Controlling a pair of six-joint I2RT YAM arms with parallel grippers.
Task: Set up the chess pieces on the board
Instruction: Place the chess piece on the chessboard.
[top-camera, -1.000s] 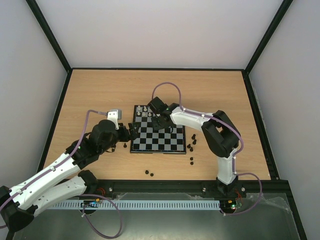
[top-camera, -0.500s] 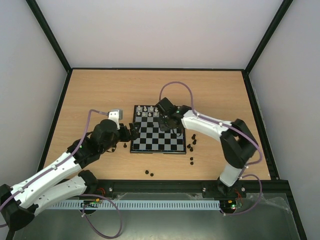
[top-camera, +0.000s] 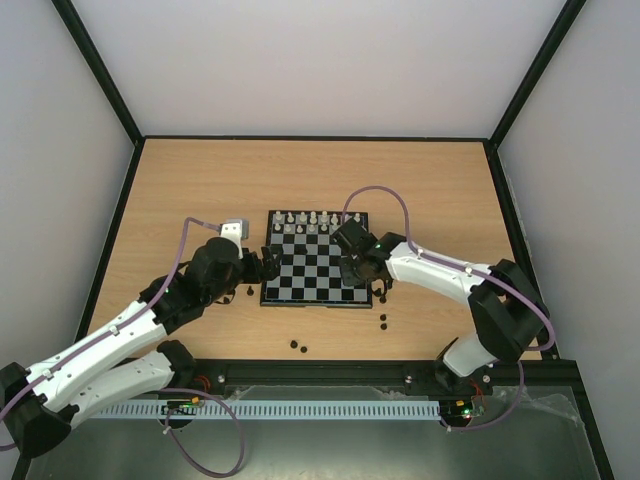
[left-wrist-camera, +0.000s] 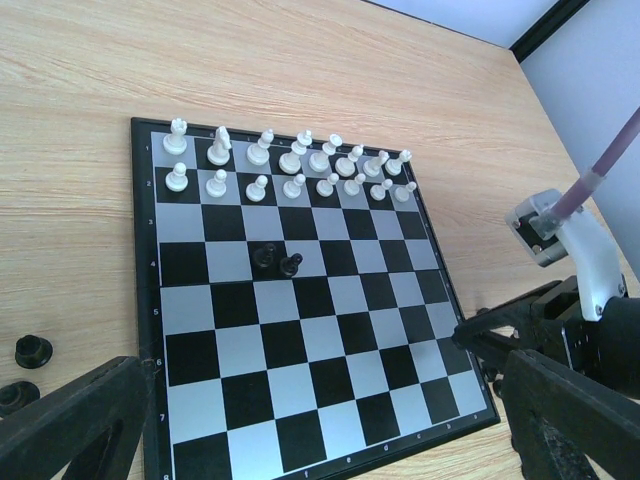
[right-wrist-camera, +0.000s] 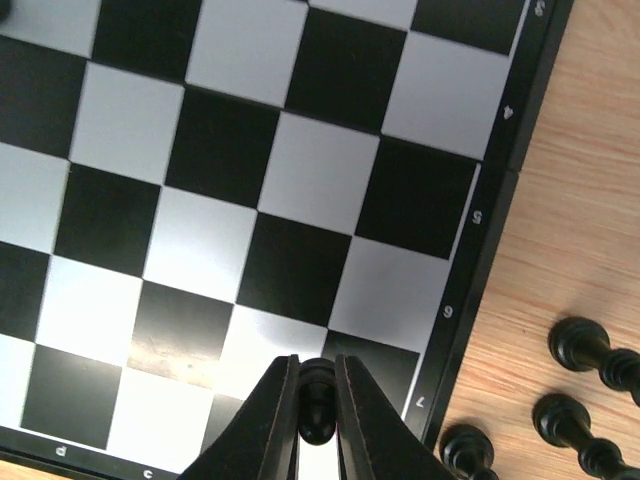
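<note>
The board (top-camera: 300, 286) lies mid-table, with white chess pieces (top-camera: 310, 222) filling its two far rows. In the left wrist view the white pieces (left-wrist-camera: 290, 170) stand in two rows and two black pieces (left-wrist-camera: 278, 261) sit near the board's (left-wrist-camera: 300, 350) middle. My right gripper (top-camera: 356, 272) is over the board's near right corner, shut on a black piece (right-wrist-camera: 318, 405) just above the squares beside the rim (right-wrist-camera: 470, 300); its fingers (right-wrist-camera: 275, 420) pinch the piece. My left gripper (top-camera: 262, 266) is open and empty at the board's left edge, its jaws spread wide (left-wrist-camera: 325, 400).
Loose black pieces lie on the wood right of the board (top-camera: 385, 290), nearer the front (top-camera: 383, 322) (top-camera: 297, 346), and left of the board (top-camera: 235, 293). Three show in the right wrist view (right-wrist-camera: 580, 345), two in the left wrist view (left-wrist-camera: 32, 350).
My right gripper has swung from the middle of the board's far half across to its near right corner. The left arm has shifted only slightly.
</note>
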